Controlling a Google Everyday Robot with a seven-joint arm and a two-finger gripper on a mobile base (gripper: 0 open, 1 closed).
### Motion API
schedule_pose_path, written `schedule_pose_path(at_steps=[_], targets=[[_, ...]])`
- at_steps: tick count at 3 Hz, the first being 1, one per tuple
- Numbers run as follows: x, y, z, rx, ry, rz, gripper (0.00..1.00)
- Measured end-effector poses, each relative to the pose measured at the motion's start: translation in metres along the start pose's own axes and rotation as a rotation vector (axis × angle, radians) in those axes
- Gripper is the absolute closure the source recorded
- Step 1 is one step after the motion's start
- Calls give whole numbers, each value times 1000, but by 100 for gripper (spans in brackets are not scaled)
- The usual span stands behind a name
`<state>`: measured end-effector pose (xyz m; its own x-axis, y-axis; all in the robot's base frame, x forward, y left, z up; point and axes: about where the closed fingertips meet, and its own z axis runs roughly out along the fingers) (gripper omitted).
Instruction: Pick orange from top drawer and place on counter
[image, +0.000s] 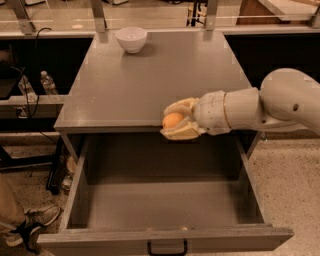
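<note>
Grey on grey in the camera view, so the orange (173, 120) really pops. It's sitting right between the jaws of the gripper (169, 121), and they're clamped on it. One cream finger (181, 105) curls over the top and the other cups it from underneath. The white arm (260, 105) comes in from the right side of the shot, so the jaws point toward picture-left.

Where that puts things: the jaws line up with the front edge of the desk (160, 75), and the orange is held up off any surface as far as I can see. Honestly can't tell if it's over the desk's edge or just in front of it, above the drawer. The top drawer (160, 207) is directly below the jaws, pulled wide open. Its black handle (167, 248) sits on the front panel, well below the jaws and closer to the camera.

Way beyond the jaws, near the desk's far edge and a bit to picture-left, a white bowl (131, 39) stands upright, well apart from the orange. Off to picture-left of the jaws, past the desk's side, a water bottle (47, 82) stands lower down. Down in the bottom-left corner, someone's shoe (37, 220) is on the floor.
</note>
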<state>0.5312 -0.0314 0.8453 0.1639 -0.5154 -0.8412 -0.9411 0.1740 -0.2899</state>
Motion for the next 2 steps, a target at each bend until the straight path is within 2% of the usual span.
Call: schedule_pose_path(at_steps=[1,2], targets=[[-14,-30,3,41,-33,-18,100],[-14,-30,3,41,-33,-18,100]])
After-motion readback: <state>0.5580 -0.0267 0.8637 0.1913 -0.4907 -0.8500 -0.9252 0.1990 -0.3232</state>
